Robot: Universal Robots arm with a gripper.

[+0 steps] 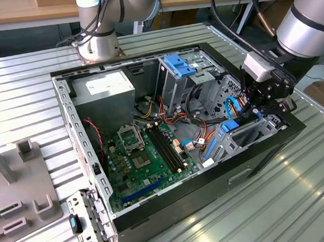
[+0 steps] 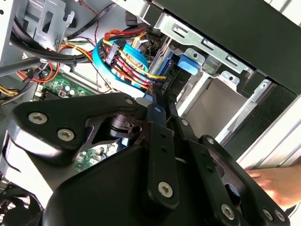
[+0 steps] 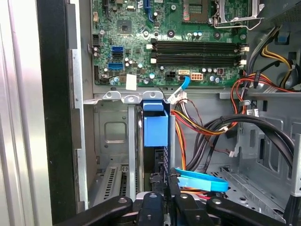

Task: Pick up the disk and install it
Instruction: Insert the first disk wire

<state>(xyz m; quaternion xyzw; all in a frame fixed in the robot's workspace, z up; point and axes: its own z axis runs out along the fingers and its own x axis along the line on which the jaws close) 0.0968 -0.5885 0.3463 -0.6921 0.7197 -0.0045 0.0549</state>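
One claw (image 3: 160,188) pinching the upright disk (image 3: 155,129) inside the case bay (image 3: 113,136).

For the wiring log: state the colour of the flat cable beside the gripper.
Light blue flat cable, best in the first wrist view.

A ribbed silver metal table (image 1: 303,199) is carrying the scene. An open black desktop computer case (image 1: 255,158) is lying on its side directly on the table. A grey fixture plate with upright blocks (image 1: 22,193) is resting at the exterior view's left. The robot arm's round grey base (image 1: 97,47) is standing beyond the case.
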